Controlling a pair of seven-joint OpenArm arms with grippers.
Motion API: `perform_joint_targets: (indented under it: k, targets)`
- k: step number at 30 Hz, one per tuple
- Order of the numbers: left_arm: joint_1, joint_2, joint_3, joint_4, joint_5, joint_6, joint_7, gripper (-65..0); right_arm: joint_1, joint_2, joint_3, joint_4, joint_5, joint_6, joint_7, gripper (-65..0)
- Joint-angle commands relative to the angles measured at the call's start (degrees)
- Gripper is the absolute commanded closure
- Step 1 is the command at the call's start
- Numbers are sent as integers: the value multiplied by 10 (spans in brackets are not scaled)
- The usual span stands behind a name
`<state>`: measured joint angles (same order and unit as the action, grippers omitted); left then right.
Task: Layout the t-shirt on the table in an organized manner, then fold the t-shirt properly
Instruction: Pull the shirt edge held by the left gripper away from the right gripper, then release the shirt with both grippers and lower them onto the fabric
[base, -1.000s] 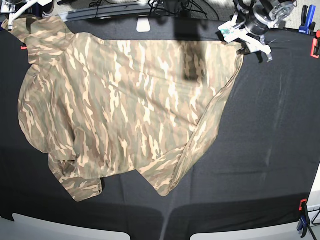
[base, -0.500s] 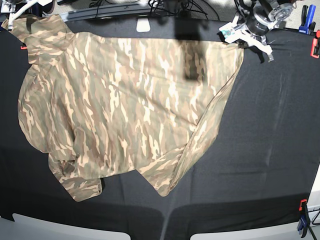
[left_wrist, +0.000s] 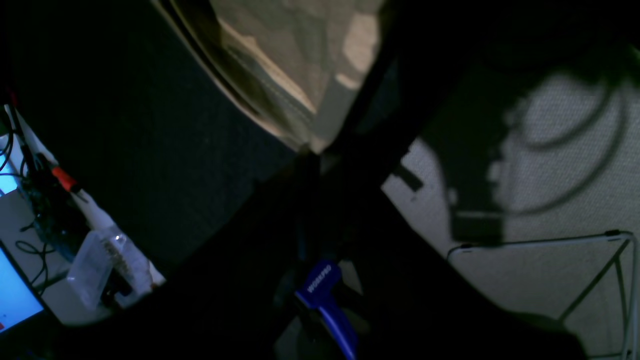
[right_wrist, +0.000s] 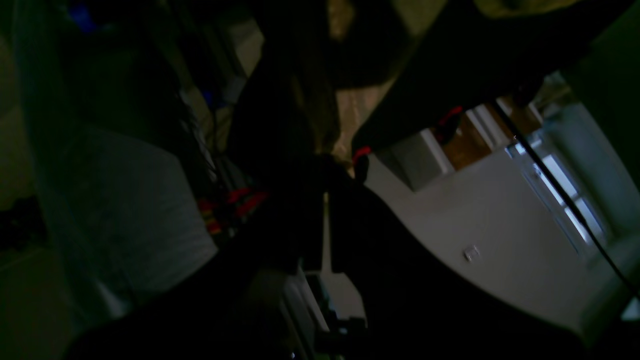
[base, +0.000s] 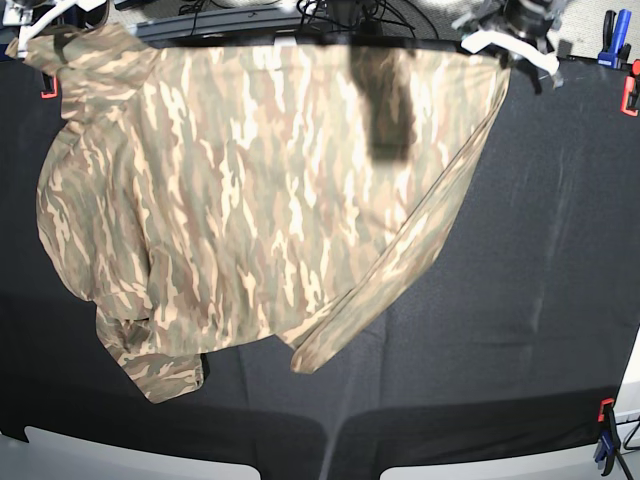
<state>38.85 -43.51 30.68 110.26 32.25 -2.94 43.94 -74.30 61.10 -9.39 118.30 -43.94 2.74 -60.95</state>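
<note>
The t-shirt (base: 250, 190) corners are pinched in both arms' closed fingers

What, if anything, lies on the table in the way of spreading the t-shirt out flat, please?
Nothing visible does. The black table is bare around the t-shirt; the orange and blue clamps sit only at the edges. Both tools hold its far corners: left tool, right tool.

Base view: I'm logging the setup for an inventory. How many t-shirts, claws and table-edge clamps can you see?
t-shirt: 1
claws, left claw and right claw: 2
clamps: 4
Total: 7
</note>
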Motion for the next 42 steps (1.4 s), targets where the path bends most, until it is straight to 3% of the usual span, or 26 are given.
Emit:
perform_joint_targets:
  k: [1, 11, 15, 17, 20, 23, 25, 29, 37, 42]
  targets:
    - [9, -7, -2, 5, -3, 0, 15, 0, -7, 5, -6, 6, -7, -2, -10, 0]
    - [9, -7, -2, 5, -1, 0, 15, 0, -7, 5, -34, 6, -7, -5, -10, 0]
    - [9, -7, -2, 5, -2, 5, 15, -241, -7, 5, -34, 6, -10, -58, -10, 0]
    - [9, -6, -2, 5, -1, 39, 18, -302, -7, 5, -34, 6, -11, -85, -11, -93]
    - [8, -6, -2, 7, -1, 65, 90, -306, -7, 5, -34, 6, -12, -118, -16, -180]
    - [9, -2, -2, 11, -1, 106, 207, -306, -7, 5, -34, 6, -56, -150, -16, -180]
    - [9, -2, -2, 12, -1, 130, 243, -306, -7, 5, -34, 6, -98, -174, -16, -180]
    - [8, -2, -2, 12, 22, 144, 246, -306, -7, 5, -34, 9, -159, -214, -13, -180]
    - [8, -2, -3, 12, 173, 186, 257, -306, -3, 5, -33, 41, -182, -269, -40, -180]
    - [8, -2, -3, 12, 254, 224, 256, -306, 59, 5, -33, 41, -187, -292, -55, -180]
